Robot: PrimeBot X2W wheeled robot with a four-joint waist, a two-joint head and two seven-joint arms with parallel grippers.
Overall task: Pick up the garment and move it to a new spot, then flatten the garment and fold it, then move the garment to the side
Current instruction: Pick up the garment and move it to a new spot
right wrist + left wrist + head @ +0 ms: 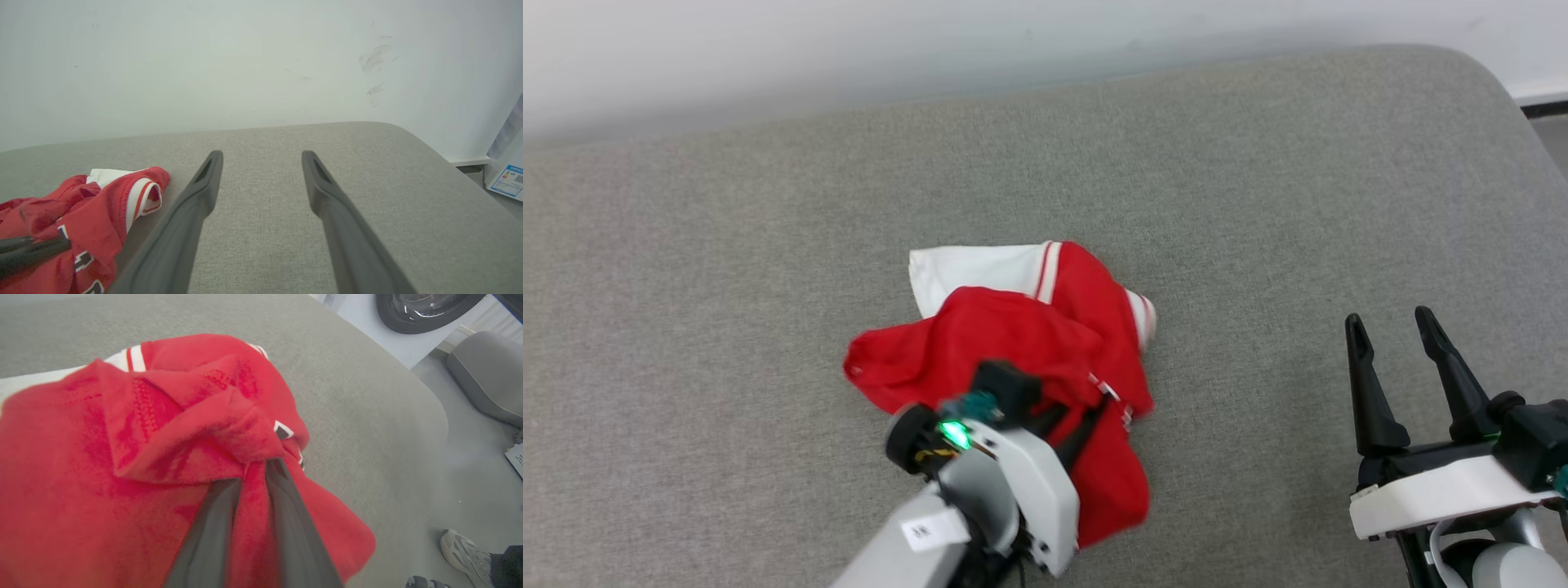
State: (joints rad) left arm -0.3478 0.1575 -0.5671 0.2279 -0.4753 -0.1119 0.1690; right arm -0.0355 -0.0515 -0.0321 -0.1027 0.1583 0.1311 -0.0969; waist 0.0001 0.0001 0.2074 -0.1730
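The left gripper (256,470) is pinching a fold of the garment (1013,335), which is lying crumpled on the cushion (1258,180); the right gripper (1388,318) is hovering spread wide and empty, well apart to its right.

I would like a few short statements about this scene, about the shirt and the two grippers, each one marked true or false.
1. The left gripper is closed on a fold of the red garment. True.
2. The right gripper holds the white sleeve. False: its jaws stand open and hold nothing, and it is apart from the garment, over the bare grey cushion.
3. The garment lies flat and spread out. False: it is crumpled in a heap.
4. The surface under the garment is grey fabric. True.
5. A shoe stands on the floor beside the cushion. True.
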